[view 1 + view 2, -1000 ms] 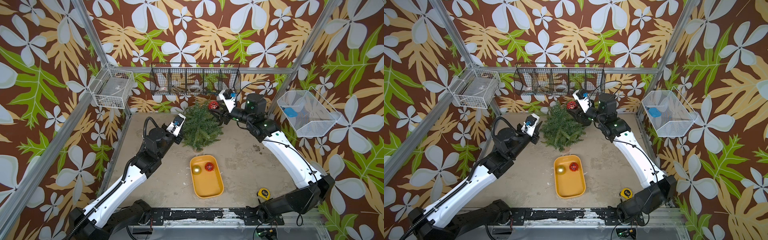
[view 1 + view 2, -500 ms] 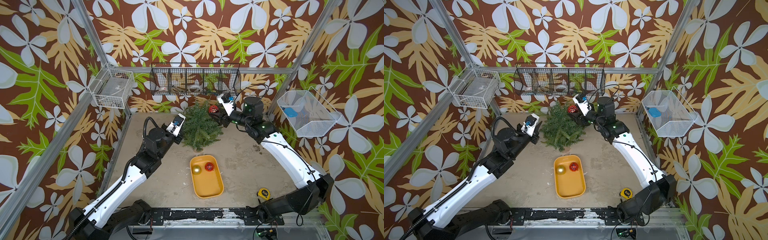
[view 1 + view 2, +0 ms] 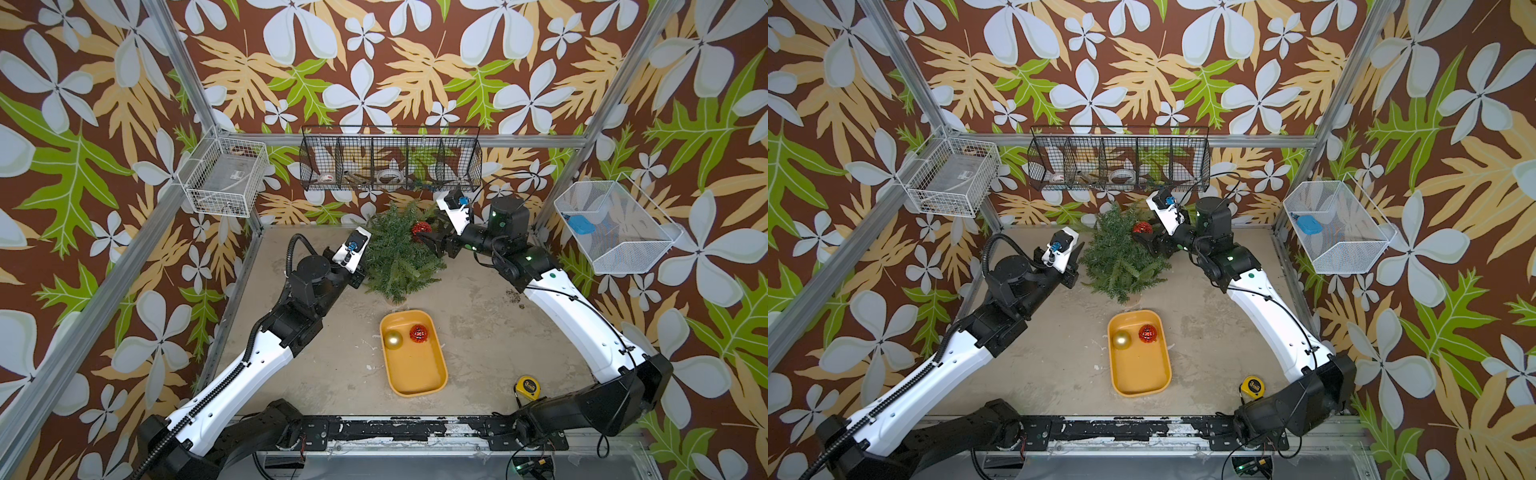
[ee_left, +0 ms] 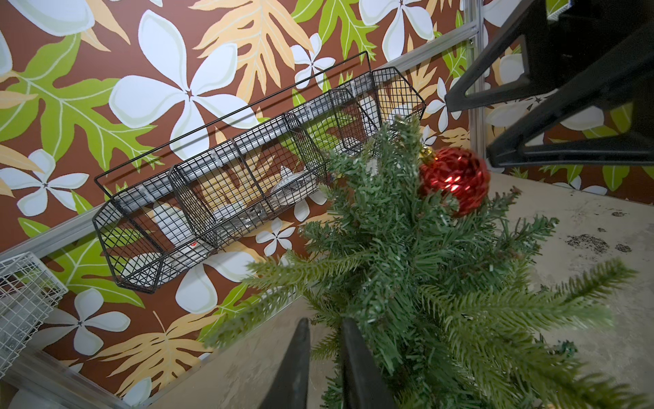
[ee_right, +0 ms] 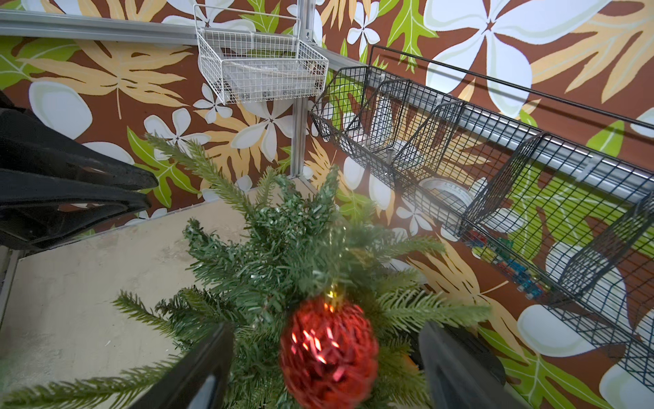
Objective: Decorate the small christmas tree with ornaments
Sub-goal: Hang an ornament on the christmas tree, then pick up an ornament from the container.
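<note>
The small christmas tree (image 3: 399, 259) (image 3: 1121, 259) stands at the back of the table. One red ornament (image 3: 420, 227) (image 3: 1142, 227) hangs near its top, on the side facing my right arm. My right gripper (image 5: 327, 329) (image 3: 431, 243) is open, a finger on each side of that red ornament (image 5: 329, 357) without touching it. My left gripper (image 4: 325, 322) (image 3: 360, 272) is at the tree's other side, its fingers almost together near the upper branches. A gold ornament (image 3: 392, 340) and a second red ornament (image 3: 419, 333) lie in the yellow tray (image 3: 415, 382).
A black wire basket (image 3: 390, 166) hangs on the back wall just above the tree. There is a white wire basket (image 3: 224, 178) on the left wall and a white mesh basket (image 3: 615, 232) on the right. A yellow tape measure (image 3: 528, 384) lies at the front right.
My right gripper has opened and let go of the red ornament, which now hangs on the tree. The left arm has not moved.
</note>
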